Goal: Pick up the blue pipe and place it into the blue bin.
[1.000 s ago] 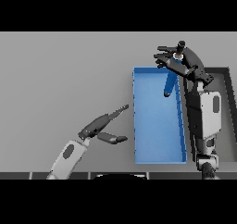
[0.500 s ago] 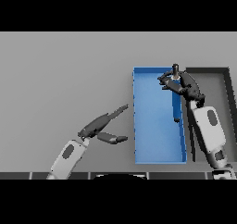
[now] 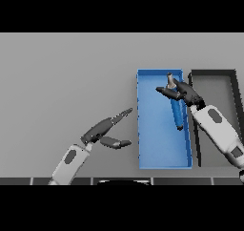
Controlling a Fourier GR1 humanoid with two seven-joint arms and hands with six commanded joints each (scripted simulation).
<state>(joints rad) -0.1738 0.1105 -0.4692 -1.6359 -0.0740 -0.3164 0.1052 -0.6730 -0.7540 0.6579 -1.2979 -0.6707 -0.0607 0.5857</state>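
Observation:
The blue bin stands right of the table's middle. Inside it, along its right wall, is the blue pipe, slanting from upper left to lower right, its lower end low in the bin. My right hand is over the bin's far right part, its thumb and fingers closed round the pipe's upper end. The right arm comes in from the lower right across the bin's wall. Left of the bin, my left hand hovers over the table with straight fingers and holds nothing.
A dark grey bin stands right against the blue bin's right side, partly covered by my right forearm. Bare grey table stretches to the left and far side.
My right hand has come down and nearer with the pipe, from above the bin's far edge into the bin. The pipe has tilted over along the right wall. The left hand stayed put.

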